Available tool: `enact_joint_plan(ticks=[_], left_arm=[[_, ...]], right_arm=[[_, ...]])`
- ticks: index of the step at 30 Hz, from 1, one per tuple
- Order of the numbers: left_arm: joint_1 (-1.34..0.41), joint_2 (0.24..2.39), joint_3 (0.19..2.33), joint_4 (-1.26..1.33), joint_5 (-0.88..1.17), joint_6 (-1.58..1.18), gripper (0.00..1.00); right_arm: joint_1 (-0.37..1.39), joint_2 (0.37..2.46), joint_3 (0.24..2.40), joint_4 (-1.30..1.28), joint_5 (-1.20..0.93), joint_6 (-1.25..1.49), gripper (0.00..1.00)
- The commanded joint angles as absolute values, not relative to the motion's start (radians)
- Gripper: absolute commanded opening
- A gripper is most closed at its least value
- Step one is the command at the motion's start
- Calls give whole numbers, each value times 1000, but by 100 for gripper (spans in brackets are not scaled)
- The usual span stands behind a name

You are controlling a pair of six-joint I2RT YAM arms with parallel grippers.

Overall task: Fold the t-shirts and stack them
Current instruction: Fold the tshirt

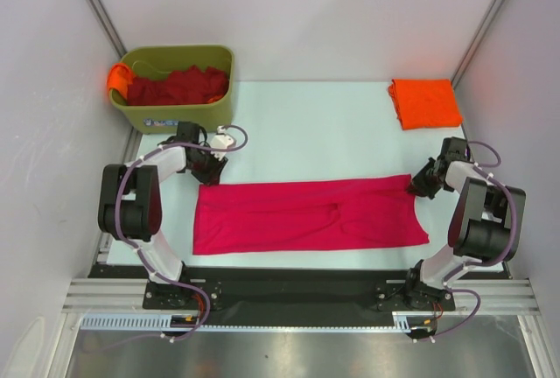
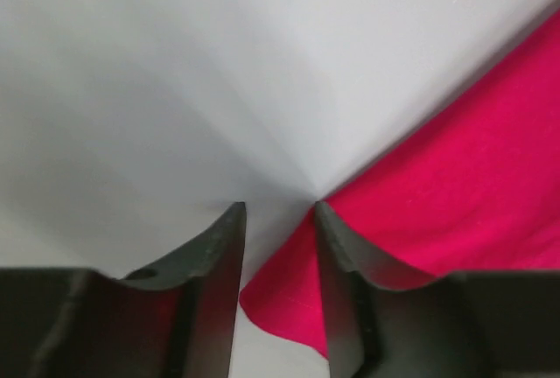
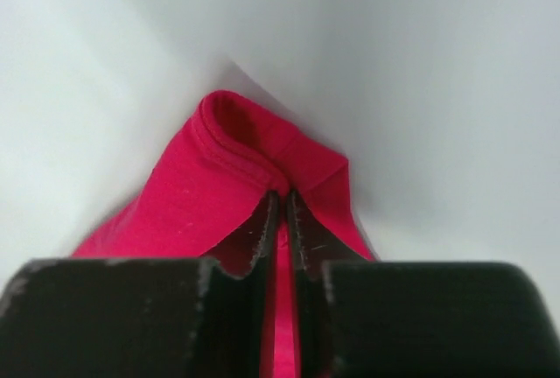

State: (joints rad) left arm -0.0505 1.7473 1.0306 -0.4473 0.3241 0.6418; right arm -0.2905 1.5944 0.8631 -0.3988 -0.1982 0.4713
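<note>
Pink tee lies spread along the near edge of the table; right gripper clamps its far right corner, left gripper sits at the far left corner, jaws apart, gripping nothing; orange tee folded far right

table | crimson tee spread centre | orange tee far-right | olive bin far-left
</note>
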Motion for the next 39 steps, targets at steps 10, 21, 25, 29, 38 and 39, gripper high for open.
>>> enact_joint_plan(ticks=[10,21,25,29,38,39], left_arm=[[-40,1767,1061,-413,295,562,0],[-26,1752,1063,-393,291,531,0],[-26,1750,1069,-406,322,535,0],[-26,1744,1063,-414,342,540,0],[-26,1736,1048,-400,325,542,0],[-26,1738,1048,-403,322,541,0]], right_arm=[[-321,1523,848,-451,-141,454,0],[-324,1459,822,-483,-202,449,4],[-321,1537,883,-476,-186,427,36],[-327,1510,911,-567,-126,413,44],[-331,1241,732,-601,-89,491,41],[-336,1243,733,-603,-90,491,40]])
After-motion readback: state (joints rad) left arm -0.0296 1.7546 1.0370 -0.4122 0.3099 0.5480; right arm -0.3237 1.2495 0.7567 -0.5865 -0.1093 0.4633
